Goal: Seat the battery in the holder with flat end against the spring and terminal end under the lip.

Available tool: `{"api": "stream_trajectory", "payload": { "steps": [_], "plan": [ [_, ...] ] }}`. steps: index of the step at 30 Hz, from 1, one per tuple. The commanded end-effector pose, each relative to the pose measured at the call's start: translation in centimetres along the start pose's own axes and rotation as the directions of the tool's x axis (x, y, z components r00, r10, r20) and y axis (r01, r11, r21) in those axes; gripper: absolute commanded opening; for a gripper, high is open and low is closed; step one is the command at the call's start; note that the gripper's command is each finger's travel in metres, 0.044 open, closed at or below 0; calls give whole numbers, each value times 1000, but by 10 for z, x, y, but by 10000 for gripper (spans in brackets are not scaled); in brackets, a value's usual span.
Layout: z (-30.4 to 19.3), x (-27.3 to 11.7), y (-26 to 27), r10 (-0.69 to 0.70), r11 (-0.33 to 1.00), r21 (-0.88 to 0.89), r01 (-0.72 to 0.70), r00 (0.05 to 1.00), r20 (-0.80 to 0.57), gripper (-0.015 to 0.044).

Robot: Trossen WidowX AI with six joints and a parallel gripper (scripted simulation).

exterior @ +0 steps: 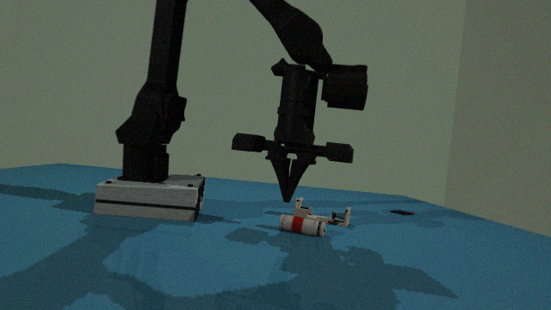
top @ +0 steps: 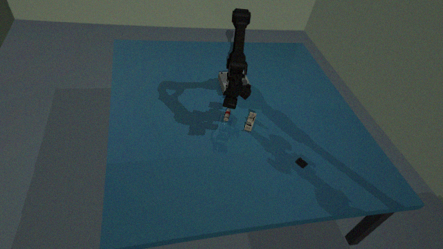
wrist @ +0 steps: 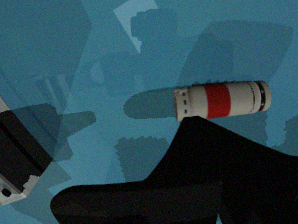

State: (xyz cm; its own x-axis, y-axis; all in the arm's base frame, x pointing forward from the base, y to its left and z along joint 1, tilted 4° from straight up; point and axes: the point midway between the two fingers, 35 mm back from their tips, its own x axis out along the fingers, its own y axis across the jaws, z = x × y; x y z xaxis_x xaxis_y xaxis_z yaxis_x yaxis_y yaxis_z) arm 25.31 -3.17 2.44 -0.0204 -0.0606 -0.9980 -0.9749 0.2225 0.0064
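The battery (top: 227, 115) (exterior: 297, 224) (wrist: 218, 100), white with a red band, lies on its side on the blue table, outside the holder. Its dark-ringed end points away from the robot's base. The holder (top: 248, 127) (exterior: 348, 217) stands beside it, empty, with its coil spring at the end farther from the base; it is not in the wrist view. My gripper (exterior: 287, 201) (wrist: 190, 124) is shut with nothing between its fingertips. It hangs pointing down, above the table near the battery's base-side end. In the top view the fingertips are hard to make out.
The robot's pale base (top: 223, 81) (exterior: 146, 200) stands behind the battery and holder. A small black block (top: 301, 162) (exterior: 402, 212) lies on the table beyond the holder. Shadows of the arm cross the table (top: 156, 194).
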Motion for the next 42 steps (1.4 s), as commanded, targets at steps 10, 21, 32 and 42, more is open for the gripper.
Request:
{"api": "stream_trajectory", "payload": {
  "steps": [10, 21, 32, 42],
  "plan": [
    [0, -60, -7, -5, 1000, -2, 5, 1000, -2, 0],
    [0, -78, -4, -1, 1000, -6, 1, 1000, 0, 0],
    [0, -55, -15, -4, 857, 516, 4, 1000, -1, 184],
    [-2, -13, -28, -8, 46, 999, 3, 1000, -3, 244]
  ]
}}
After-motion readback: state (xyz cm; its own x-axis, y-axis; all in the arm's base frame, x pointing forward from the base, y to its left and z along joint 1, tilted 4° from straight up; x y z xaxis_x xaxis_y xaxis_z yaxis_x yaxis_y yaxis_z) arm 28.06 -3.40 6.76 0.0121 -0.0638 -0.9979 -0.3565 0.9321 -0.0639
